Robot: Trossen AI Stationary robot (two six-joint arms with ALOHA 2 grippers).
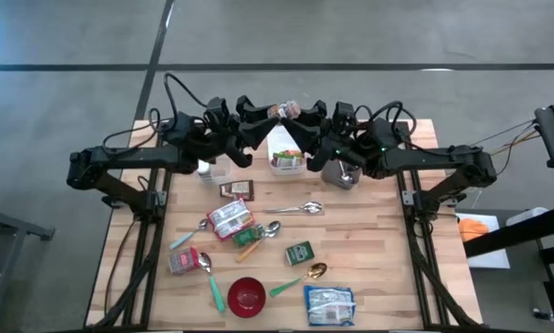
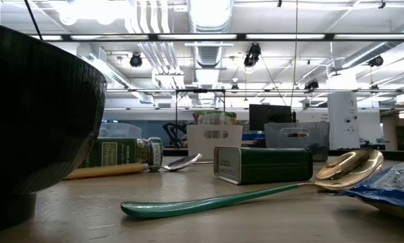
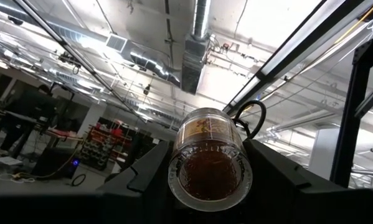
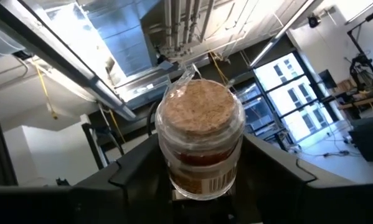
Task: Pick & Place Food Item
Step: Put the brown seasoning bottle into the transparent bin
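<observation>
Meeting above the table, both claws (image 1: 286,112) grip jar (image 1: 285,110).

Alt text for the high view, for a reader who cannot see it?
Both grippers meet above the table's far edge on a small jar, left gripper and right gripper at opposite ends. Below lie food packets, spoons, a green tin and a red bowl.

We see two arms, both matte black and built of blocky, angular segments joined by rounded housings. Black cables loop loosely over the upper joints of each arm, and a small green light glows on the right arm's casing. The left hand (image 1: 261,118) and the right hand (image 1: 295,113) are dark as well, each ending in two broad, flat-sided black fingers (image 3: 142,177) with bevelled edges.
</observation>
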